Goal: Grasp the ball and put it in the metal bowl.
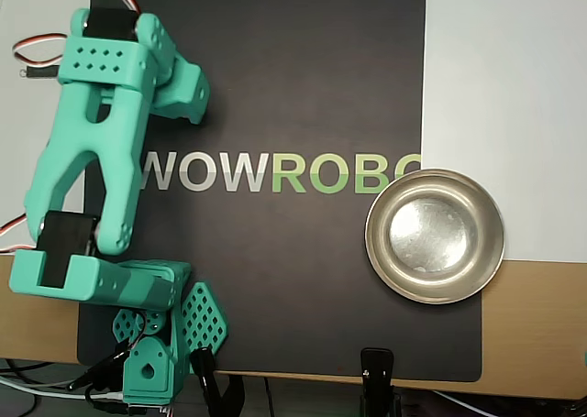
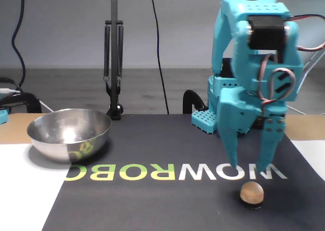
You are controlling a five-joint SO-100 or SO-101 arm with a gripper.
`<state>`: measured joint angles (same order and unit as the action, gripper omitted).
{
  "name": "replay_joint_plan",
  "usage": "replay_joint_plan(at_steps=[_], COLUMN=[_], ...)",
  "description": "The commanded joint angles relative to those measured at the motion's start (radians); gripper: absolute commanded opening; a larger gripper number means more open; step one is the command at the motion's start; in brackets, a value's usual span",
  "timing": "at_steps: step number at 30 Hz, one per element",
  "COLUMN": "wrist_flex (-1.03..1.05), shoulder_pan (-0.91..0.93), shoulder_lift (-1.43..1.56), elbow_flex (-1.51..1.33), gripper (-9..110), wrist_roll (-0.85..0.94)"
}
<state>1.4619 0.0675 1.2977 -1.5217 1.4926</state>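
The ball point(image 2: 252, 193) is a small tan sphere on the black mat, at the lower right of the fixed view. My teal gripper point(image 2: 248, 167) hangs straight down just above it. It is open and empty, and its two fingertips straddle the spot slightly above and behind the ball. The metal bowl point(image 2: 69, 134) stands empty at the left of the fixed view. In the overhead view the bowl point(image 1: 436, 236) is at the right edge of the mat. There the arm point(image 1: 96, 142) covers the ball and the fingertips.
A black mat point(image 1: 293, 87) with WOWROBO lettering covers the table's middle. The arm's base point(image 1: 151, 362) sits at the mat's lower left in the overhead view, with a black clamp point(image 1: 376, 380) at the bottom edge. A black spring-arm stand point(image 2: 114, 63) rises behind the bowl.
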Motion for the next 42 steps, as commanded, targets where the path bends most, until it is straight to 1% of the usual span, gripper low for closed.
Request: replay_joint_plan(at_steps=[1, 2, 4, 26, 31, 42], wrist_flex=[-0.003, -0.003, -0.003, -0.006, -0.041, -0.049], shoulder_pan=[-0.005, -0.005, -0.003, 0.003, 0.005, 0.012], shoulder_lift=[0.063, 0.063, 0.063, 0.035, 0.017, 0.005], elbow_flex=[0.02, 0.02, 0.02, 0.058, 0.058, 0.054], gripper=[51, 56, 58, 58, 58, 58], wrist_roll=[0.002, 0.002, 0.006, 0.008, 0.008, 0.008])
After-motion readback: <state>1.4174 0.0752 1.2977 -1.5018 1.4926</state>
